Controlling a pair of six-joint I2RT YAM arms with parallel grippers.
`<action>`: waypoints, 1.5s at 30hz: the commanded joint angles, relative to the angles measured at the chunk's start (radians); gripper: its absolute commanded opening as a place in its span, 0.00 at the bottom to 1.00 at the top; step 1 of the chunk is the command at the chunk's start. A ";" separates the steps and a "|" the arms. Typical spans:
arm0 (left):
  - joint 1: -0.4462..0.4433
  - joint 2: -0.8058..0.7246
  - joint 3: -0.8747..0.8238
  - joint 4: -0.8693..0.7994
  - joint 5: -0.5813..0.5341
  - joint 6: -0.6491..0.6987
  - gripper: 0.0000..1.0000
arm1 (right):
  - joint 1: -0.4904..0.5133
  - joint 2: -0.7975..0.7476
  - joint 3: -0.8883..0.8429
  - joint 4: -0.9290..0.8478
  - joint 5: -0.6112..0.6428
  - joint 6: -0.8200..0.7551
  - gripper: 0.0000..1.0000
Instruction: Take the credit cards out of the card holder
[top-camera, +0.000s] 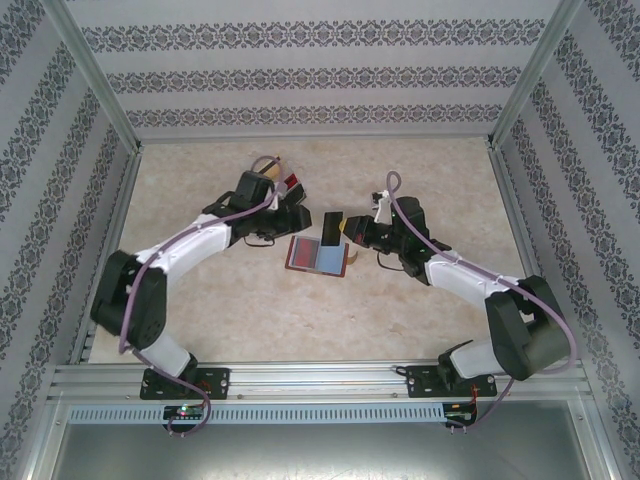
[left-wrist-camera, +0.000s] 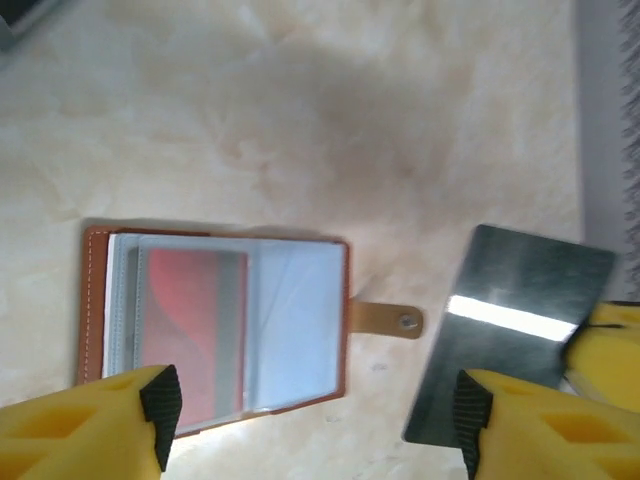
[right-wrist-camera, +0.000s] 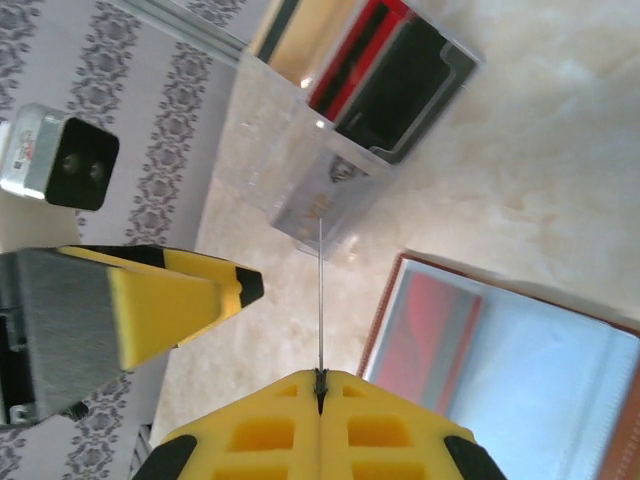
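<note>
The brown card holder (top-camera: 317, 255) lies open on the table, with a red card (left-wrist-camera: 190, 325) in its left clear sleeve (right-wrist-camera: 425, 335); the right sleeve looks pale blue. My right gripper (top-camera: 350, 230) is shut on a dark card (top-camera: 333, 225) with a shiny stripe (left-wrist-camera: 510, 315), held upright over the far edge of the holder's right half and seen edge-on in the right wrist view (right-wrist-camera: 320, 290). My left gripper (left-wrist-camera: 310, 420) is open above the left of the holder's far edge, nothing between its fingers (left-wrist-camera: 110, 420). Its finger (right-wrist-camera: 170, 300) shows left of the held card.
A clear plastic box (right-wrist-camera: 350, 110) holding several cards stands behind the holder, close to the left gripper (top-camera: 292, 212). The holder's snap tab (left-wrist-camera: 385, 320) sticks out to the right. Patterned walls enclose the table on three sides.
</note>
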 joint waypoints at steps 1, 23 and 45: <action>0.034 -0.070 -0.070 0.113 0.051 -0.085 0.86 | -0.003 -0.007 0.034 0.136 -0.068 0.085 0.00; 0.069 -0.046 -0.169 0.721 0.477 -0.423 0.50 | 0.012 0.136 0.128 0.455 -0.162 0.374 0.00; 0.093 -0.170 -0.056 -0.065 0.086 0.217 0.00 | -0.060 0.119 0.081 0.097 -0.123 0.002 0.67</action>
